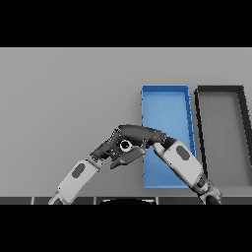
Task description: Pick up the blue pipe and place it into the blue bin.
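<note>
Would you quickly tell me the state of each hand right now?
Left hand: beside the right hand, left of the open blue rectangular bin; fingers cannot be told.
Right hand: at the bin's left wall; cannot be told.

Matt blue bin (165,101), matt grey table (69,98)

A bare test bench or lab-style workstation rather than a home or shop. A plain grey surface (64,98) fills the frame, without pattern or furnishings. At the right of the frame two shallow rectangular sorting bins sit side by side: a blue bin (166,89) and, further right, a dark grey bin (220,88). Two white and grey robot arms enter from the lower edge, meeting near the centre.
</note>
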### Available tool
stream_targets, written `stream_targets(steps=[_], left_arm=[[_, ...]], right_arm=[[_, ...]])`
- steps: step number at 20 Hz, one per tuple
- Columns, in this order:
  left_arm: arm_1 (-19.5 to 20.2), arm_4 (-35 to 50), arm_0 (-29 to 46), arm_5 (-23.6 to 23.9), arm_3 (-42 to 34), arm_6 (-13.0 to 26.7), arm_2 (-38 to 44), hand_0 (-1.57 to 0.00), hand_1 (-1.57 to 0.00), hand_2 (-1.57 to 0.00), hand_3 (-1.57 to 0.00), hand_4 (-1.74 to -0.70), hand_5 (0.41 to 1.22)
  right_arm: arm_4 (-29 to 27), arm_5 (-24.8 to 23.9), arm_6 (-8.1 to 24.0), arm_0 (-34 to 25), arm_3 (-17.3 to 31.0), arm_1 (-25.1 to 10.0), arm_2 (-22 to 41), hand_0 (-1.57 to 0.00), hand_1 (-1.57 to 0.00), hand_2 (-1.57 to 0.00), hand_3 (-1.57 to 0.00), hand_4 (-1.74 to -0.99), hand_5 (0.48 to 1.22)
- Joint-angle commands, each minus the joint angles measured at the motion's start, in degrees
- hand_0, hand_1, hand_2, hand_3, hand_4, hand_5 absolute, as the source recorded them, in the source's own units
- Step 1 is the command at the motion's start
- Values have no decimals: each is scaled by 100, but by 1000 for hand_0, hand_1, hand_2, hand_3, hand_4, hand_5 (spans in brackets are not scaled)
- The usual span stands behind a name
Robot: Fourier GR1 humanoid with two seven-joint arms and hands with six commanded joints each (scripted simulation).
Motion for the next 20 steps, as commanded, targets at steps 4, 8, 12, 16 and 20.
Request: stream_targets(steps=[4,8,12,16,20], left_arm=[[17,45,-85,-111,-4,46,52,-1571,-1569,-1571,-1442,-1724,1221],[144,-309,-49,-255,-94,61,51,-836,-793,-760,-770,-1320,1221],[69,-914,-95,-383,-42,-135,65,-342,-324,-311,-315,-1003,1063],[37,-899,-101,-381,29,-34,161,-139,-132,-127,-128,-876,781],[-42,-653,18,-337,64,306,306,-57,-54,-51,-52,-884,654]], right_arm=[[-452,-157,198,47,-45,-3,-9,-1532,-1533,-1533,-1523,-1475,1171],[-414,-318,189,12,-137,-126,59,-1555,-1555,-1555,-1552,-1484,1201],[-371,-507,210,-82,-120,-133,89,-1565,-1565,-1565,-1563,-1488,1213],[-361,-530,219,-40,-113,-157,132,-1568,-1568,-1568,-1568,-1488,1218],[-255,-566,145,-48,-58,-143,125,-1570,-1570,-1570,-1570,-1488,1220]])
